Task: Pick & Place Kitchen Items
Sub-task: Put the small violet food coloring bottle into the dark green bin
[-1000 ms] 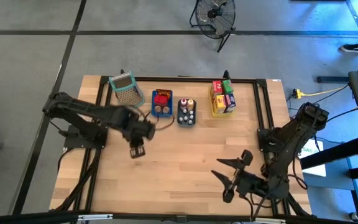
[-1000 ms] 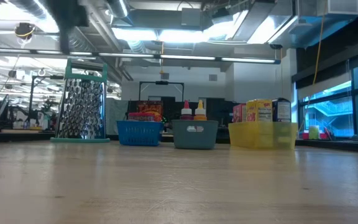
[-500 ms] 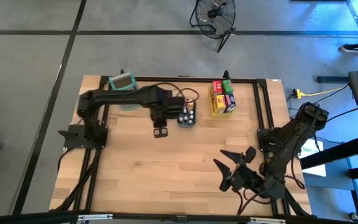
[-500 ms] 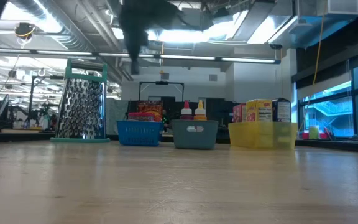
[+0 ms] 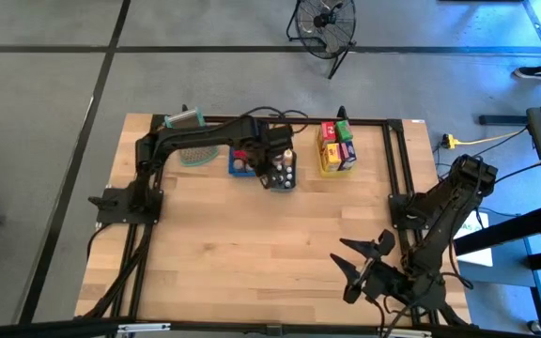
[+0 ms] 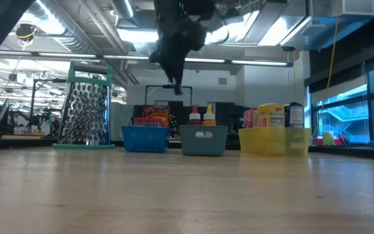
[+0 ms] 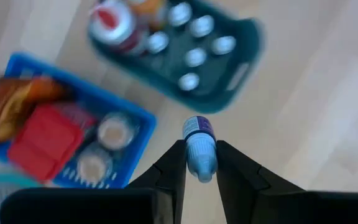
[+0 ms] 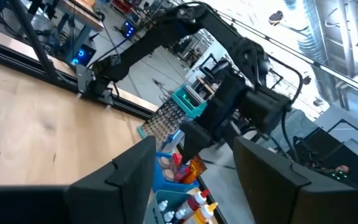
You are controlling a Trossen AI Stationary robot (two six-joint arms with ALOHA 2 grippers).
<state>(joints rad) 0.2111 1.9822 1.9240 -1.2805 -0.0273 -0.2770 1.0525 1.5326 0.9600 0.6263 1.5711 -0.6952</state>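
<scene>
Left wrist view, small bottle (image 7: 198,149) pinched between fingers (image 7: 173,171)

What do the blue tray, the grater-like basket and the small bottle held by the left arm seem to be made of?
The blue tray looks like matt moulded plastic: even colour, slotted walls. The perforated basket seems to be shiny metal sheet in a green frame, probably plastic. The small bottle, between the left gripper fingers, looks like pale plastic with a dark label, though blur leaves this open.

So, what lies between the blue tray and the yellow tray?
The grey tray holding small bottles stands between the blue tray and the yellow tray, as the low view shows.
</scene>
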